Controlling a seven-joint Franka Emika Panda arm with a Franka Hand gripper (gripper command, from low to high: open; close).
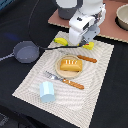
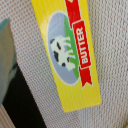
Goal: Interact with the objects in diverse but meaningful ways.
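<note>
In the wrist view a flat yellow butter packet (image 2: pixel 72 55), with a cow picture and a red BUTTER banner, lies on the woven mat (image 2: pixel 112 60). One finger shows at that view's left edge. In the exterior view my white gripper (image 1: pixel 79 43) hangs low over the mat's far edge. Its fingertips are hidden by the hand, but it is open. Yellow pieces stick out on either side of it, one (image 1: pixel 61 41) towards the exterior view's left and one (image 1: pixel 89 46) towards its right. The orange-brown bread loaf (image 1: pixel 70 64) sits on a round plate (image 1: pixel 59 70). A light blue cup (image 1: pixel 47 92) stands near the mat's front.
A dark grey pot (image 1: pixel 26 52) sits off the mat at the exterior view's left. An orange-handled knife (image 1: pixel 66 80) and a second orange-handled utensil (image 1: pixel 86 59) lie beside the plate. A brown board (image 1: pixel 112 31) with a bowl (image 1: pixel 122 18) is at the back right.
</note>
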